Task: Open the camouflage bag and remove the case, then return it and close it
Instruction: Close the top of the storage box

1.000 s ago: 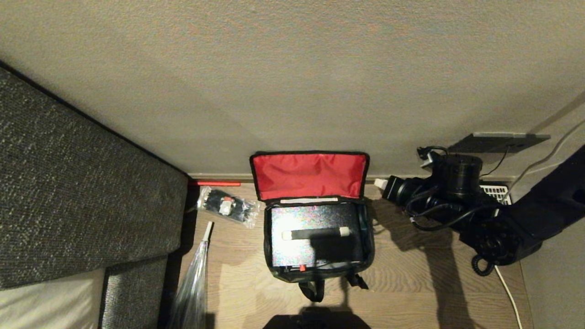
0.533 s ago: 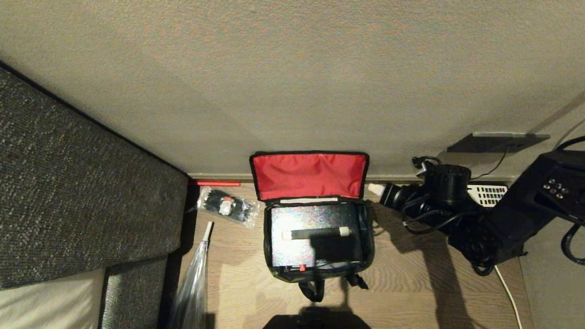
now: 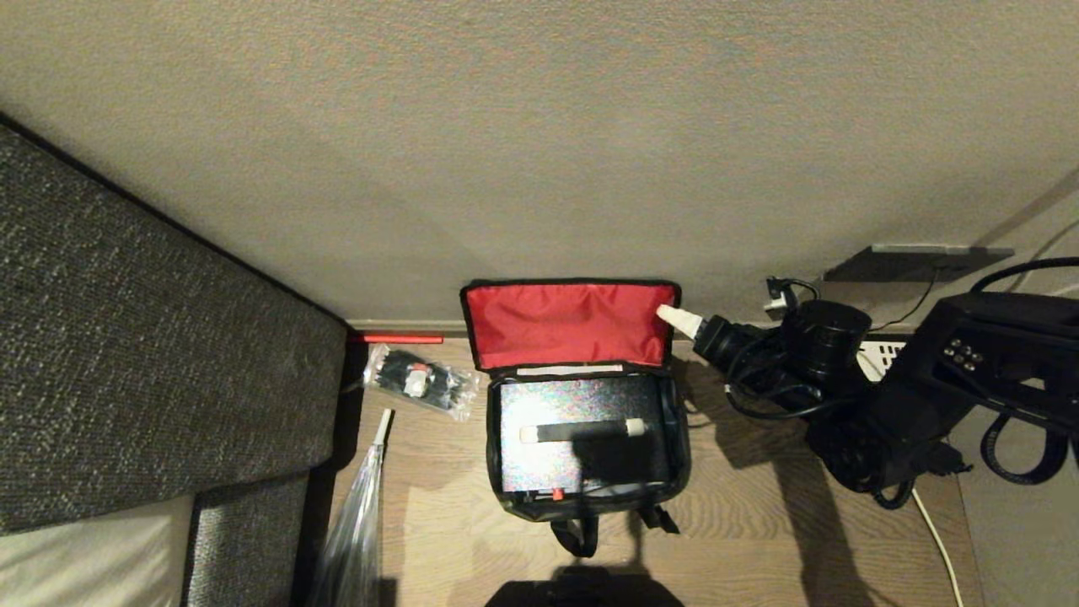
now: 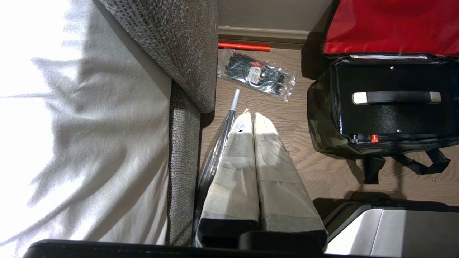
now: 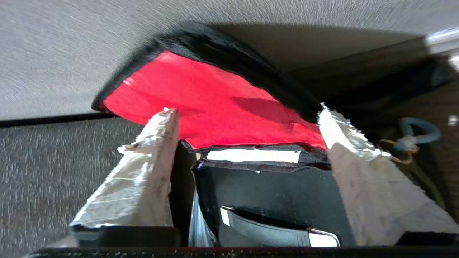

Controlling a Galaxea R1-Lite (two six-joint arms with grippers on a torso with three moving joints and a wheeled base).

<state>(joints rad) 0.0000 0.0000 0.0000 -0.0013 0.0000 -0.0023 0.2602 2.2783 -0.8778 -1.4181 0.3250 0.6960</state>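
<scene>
The camouflage bag (image 3: 679,459) stands open on the wooden floor, its red-lined lid (image 3: 570,324) leaning back against the wall. The black case (image 3: 548,468) lies inside it, handle (image 3: 582,430) up. My right gripper (image 3: 677,320) is at the lid's upper right corner. In the right wrist view the right gripper (image 5: 246,109) is open, its taped fingers (image 5: 150,168) either side of the lid (image 5: 215,89), with the case (image 5: 272,190) below. My left gripper (image 4: 251,114) hangs shut and empty over the floor, left of the bag (image 4: 322,118).
A dark grey sofa (image 3: 126,354) fills the left. A clear packet of black items (image 3: 419,381), a red stick (image 3: 403,339) and a clear-wrapped rod (image 3: 358,523) lie between sofa and bag. The wall (image 3: 539,126) is right behind the lid. A white cable (image 3: 940,539) runs along the floor on the right.
My right arm has swung left and its gripper has come up to the lid's upper right corner. The bag and the case have not moved.
</scene>
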